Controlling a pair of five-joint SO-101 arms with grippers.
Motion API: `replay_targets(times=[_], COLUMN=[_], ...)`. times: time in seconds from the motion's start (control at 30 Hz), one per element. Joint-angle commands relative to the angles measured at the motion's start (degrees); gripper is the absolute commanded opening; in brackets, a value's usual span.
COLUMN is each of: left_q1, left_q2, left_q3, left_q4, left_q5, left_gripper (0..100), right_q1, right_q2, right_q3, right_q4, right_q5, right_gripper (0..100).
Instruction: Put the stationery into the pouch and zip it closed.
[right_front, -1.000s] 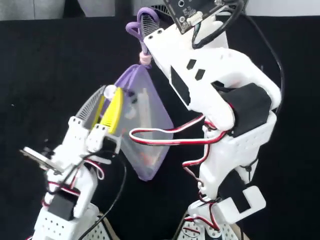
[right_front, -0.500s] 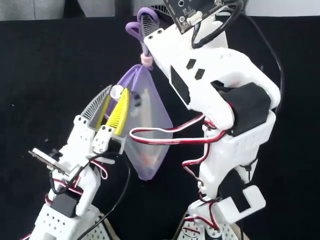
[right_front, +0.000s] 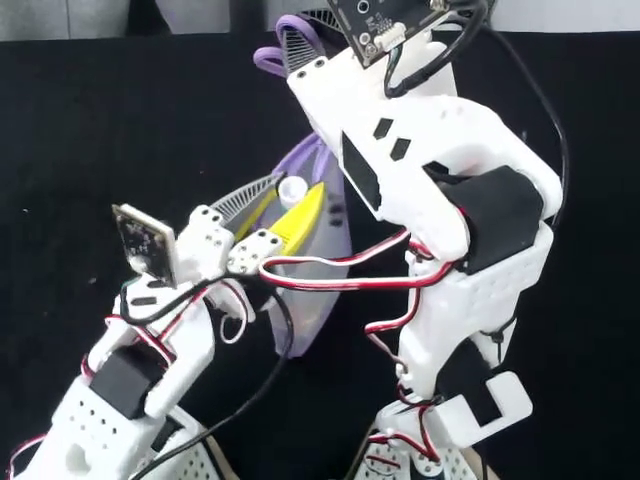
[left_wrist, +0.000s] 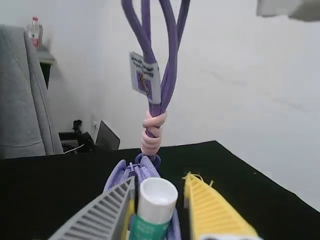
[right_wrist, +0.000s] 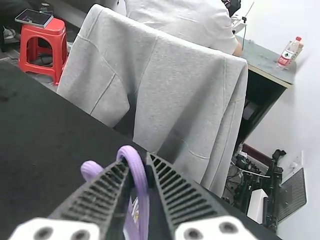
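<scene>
A translucent purple pouch (right_front: 322, 262) hangs above the black table by its purple strap (right_front: 283, 52). My right gripper (right_wrist: 138, 165) is shut on that strap (right_wrist: 134, 172) at the top of the high view. The strap (left_wrist: 156, 60) runs down to a pink knot (left_wrist: 152, 134) at the pouch mouth (left_wrist: 136, 172). My left gripper (right_front: 285, 205) is raised against the pouch's upper side. It holds a glue stick (left_wrist: 156, 200) with a white cap (right_front: 292, 188) between its grey finger (left_wrist: 102, 215) and yellow finger (left_wrist: 212, 212), tip just below the knot.
The right arm's big white body (right_front: 440, 200) stands close beside the pouch, and its red and white cable (right_front: 330, 275) loops across the pouch front. A grey garment on a chair (right_wrist: 165, 85) and a red stool (right_wrist: 42, 42) stand beyond the black table (right_front: 90, 140).
My left arm swung right and turned its wrist, carrying the glue stick against the pouch's upper part. The pouch was pushed right, partly behind the right arm. The right gripper stayed put.
</scene>
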Motion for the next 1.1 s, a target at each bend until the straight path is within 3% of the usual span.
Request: replay_targets(times=[0.0,0.1,0.37,0.57,0.8,0.93,1.07], left_q1=[1.27,1.19,1.27,1.1,0.84,0.84,0.84], left_q2=[1.32,-1.93,-10.02,-8.7,-11.34,-16.53,-24.18], left_q3=[-4.7,-8.31,-19.82,-35.47,-54.11,-53.93,-46.2], left_q4=[4.22,8.09,17.58,25.76,44.75,52.92,59.34], left_q5=[-0.26,-0.79,-10.73,-15.38,-17.32,-17.76,-17.76], left_gripper=[17,17,17,17,17,17,17], right_q1=[0.97,0.97,0.97,1.14,1.76,1.41,1.23], right_q2=[-2.15,-2.15,-2.15,-2.15,-2.15,-2.15,-2.68], right_q3=[-2.77,-2.77,-2.77,-2.77,-2.77,-2.77,-4.97], right_q4=[0.09,0.09,0.09,0.18,0.18,0.26,2.2], right_q5=[0.7,0.7,0.88,3.34,3.08,2.99,2.99], right_gripper=[1.1,1.1,1.1,1.1,1.1,1.1,1.1])
